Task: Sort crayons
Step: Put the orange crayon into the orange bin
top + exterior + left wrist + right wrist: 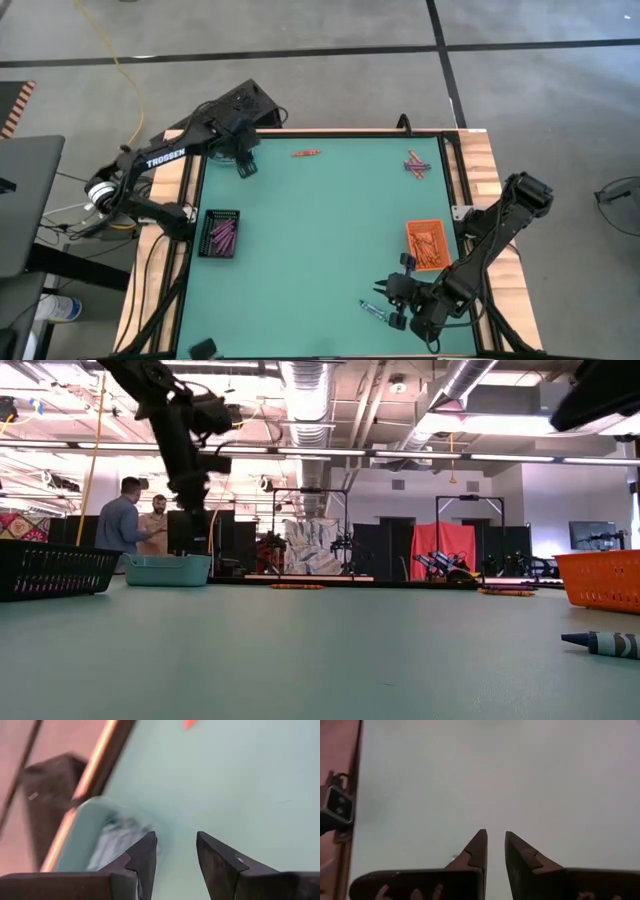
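Note:
My left gripper (243,165) (175,837) hangs open over the far left corner, just above a teal tray (80,835) (168,568) holding pale crayons (112,842). Near the table's front right, my right gripper (392,303) (495,834) is raised and stands a little open with nothing between its fingers. A blue-grey crayon (372,310) (602,644) lies flat on the mat close by it. Orange-red crayons (306,153) lie at the far middle. A few purple and orange crayons (416,165) lie at the far right.
A black tray (220,233) with purple crayons stands at the left. An orange tray (427,245) with orange crayons stands at the right, just beyond my right arm. The green mat between them is free. Two people stand in the room behind the table.

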Available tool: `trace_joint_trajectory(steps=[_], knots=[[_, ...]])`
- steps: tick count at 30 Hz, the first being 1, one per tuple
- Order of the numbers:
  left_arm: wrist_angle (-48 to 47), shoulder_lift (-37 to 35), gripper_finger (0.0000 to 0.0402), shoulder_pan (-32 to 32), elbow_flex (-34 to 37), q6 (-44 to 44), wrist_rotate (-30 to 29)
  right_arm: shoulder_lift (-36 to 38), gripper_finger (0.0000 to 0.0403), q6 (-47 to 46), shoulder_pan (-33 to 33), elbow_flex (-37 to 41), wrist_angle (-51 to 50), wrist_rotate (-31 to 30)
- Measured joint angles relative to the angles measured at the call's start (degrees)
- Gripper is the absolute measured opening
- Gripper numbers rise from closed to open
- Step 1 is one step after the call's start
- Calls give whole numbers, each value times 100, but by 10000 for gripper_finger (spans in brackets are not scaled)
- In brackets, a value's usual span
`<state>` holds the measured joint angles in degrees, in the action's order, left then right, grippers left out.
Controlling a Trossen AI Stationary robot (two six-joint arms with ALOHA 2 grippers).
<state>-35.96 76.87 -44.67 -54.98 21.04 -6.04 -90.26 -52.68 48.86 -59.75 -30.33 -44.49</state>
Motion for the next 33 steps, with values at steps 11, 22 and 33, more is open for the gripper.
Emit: trace_joint_trajectory(steps=[11,22,33], knots=[[1240,-449,129,2494,-4,-525,542,0,63,42,-709,0,264,-182],[2915,-423,129,4966,879,-392,-120,0,63,506,-1378,0,1427,98],[4984,-432,129,6010,2590,-585,-130,0,63,474,-1652,0,2167,112]])
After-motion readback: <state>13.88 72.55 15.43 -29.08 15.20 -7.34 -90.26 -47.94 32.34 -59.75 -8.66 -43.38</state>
